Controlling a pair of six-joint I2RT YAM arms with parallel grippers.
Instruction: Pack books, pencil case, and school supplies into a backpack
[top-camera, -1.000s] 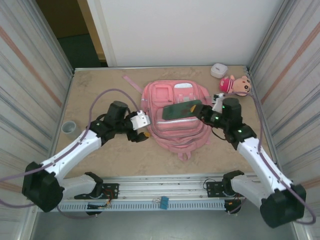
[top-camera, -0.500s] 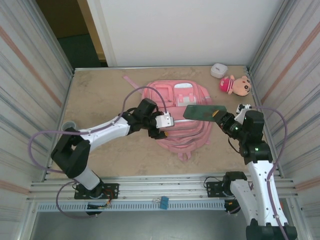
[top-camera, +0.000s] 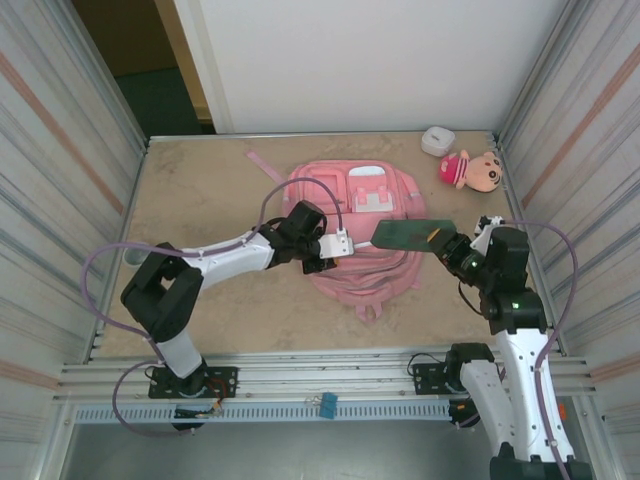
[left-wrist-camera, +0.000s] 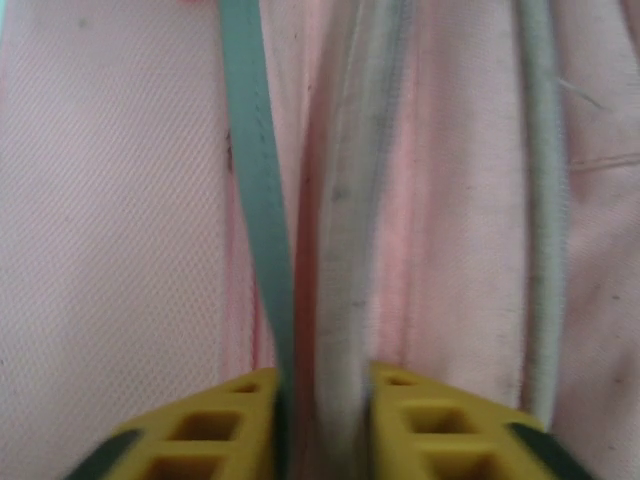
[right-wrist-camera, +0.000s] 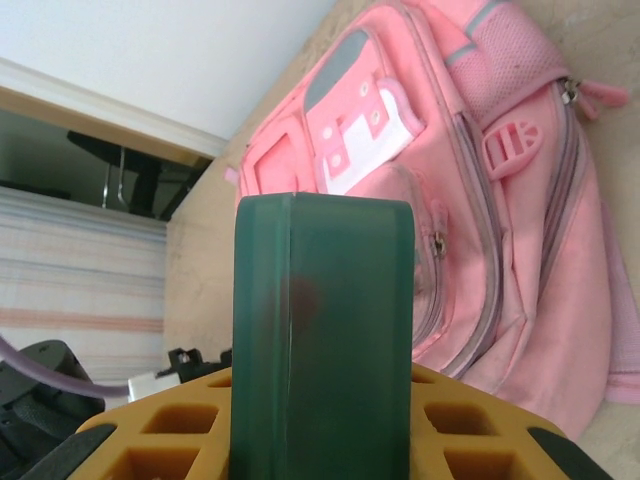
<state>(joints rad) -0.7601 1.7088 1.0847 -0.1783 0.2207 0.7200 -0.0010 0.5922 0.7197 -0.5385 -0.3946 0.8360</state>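
Backpack (top-camera: 380, 272): pink, lying flat mid-table with its front pockets up. Whether any zip is parted, cannot tell.

Left gripper (left-wrist-camera: 325, 388): over the backpack's near-left part. Its jaws are drawn in on a raised ridge of pink fabric with pale trim, so it has a pinch on the bag itself.

Pencil case: thick and green, held level and clear of the table, over the backpack's right edge.

Right gripper (right-wrist-camera: 322, 400): clamped on the pencil case's near end, with the free end pointing left toward the bag.

Doll (top-camera: 472, 170): far right, well apart from the work.

Step in hand, as judged: raising the pinched fabric to make a mouth for the pencil case.

Handling notes:
- The fabric is soft, so lift slowly and straight up and keep the pinch tight.
- Lift only far enough to gape the opening, or the whole bag may drag.
- Keep the pencil case waiting until a gap shows.
- Then lead with its free edge, low and flat, into the gap.
- Keep the pencil case away from the left fingers.
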